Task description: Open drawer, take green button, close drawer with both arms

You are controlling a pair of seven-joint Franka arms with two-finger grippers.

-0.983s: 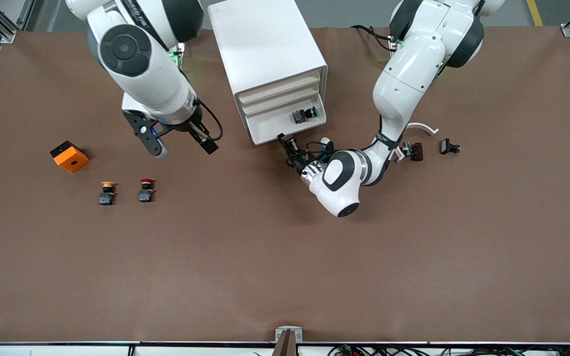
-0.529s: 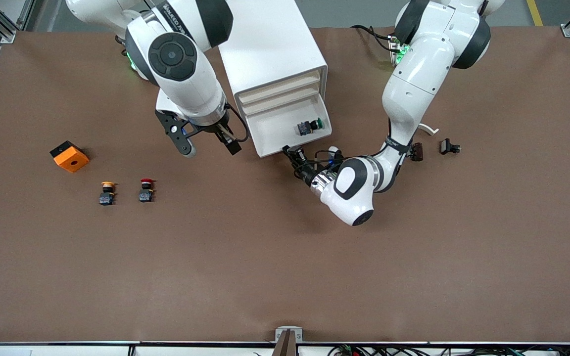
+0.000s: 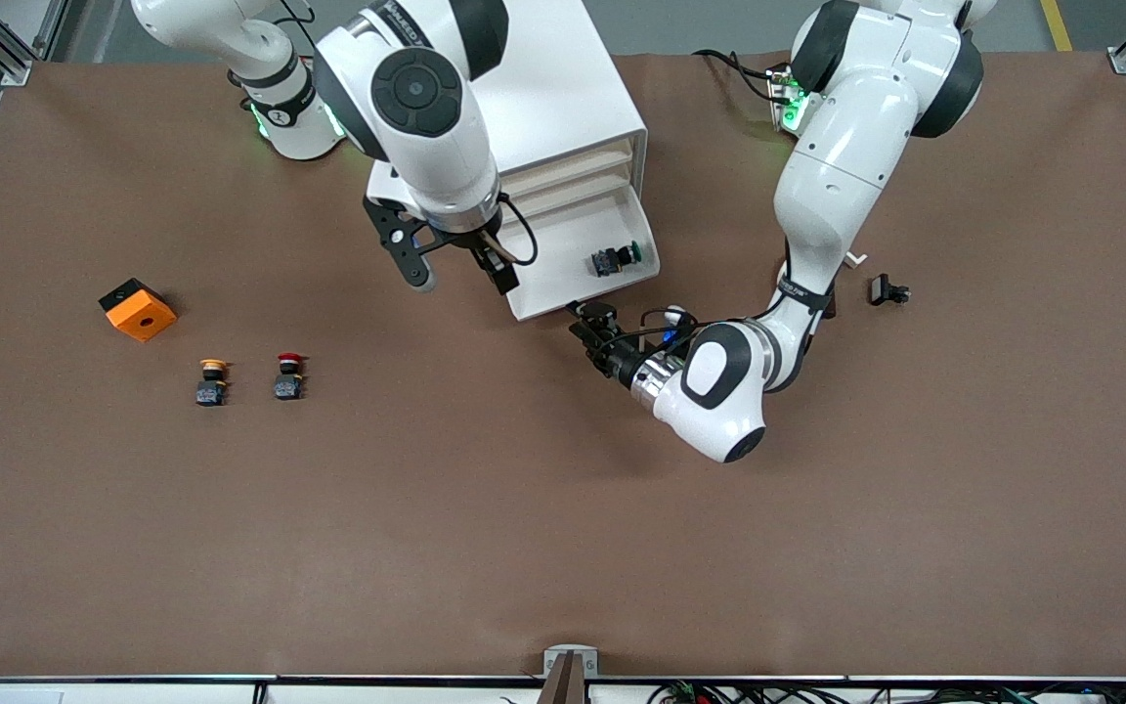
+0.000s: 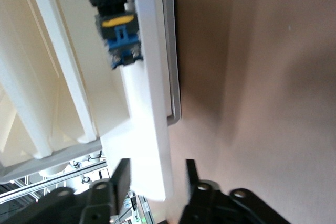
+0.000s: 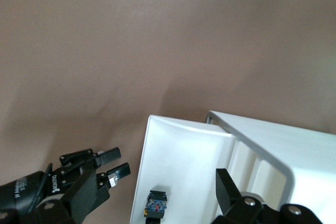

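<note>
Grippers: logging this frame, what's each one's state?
Left gripper: open, holding nothing, at the drawer front.
Right gripper: open, empty, over the drawer's edge.

The counter (image 3: 563,538) has a brown surface. A white drawer cabinet (image 3: 534,88) stands on it between the two arm bases. Toward the right arm's end lie an orange block (image 3: 137,309), a yellow-capped pushbutton (image 3: 211,381) and, just beside it, a red-capped pushbutton (image 3: 288,376). Toward the left arm's end lies a small black part (image 3: 887,289).
</note>
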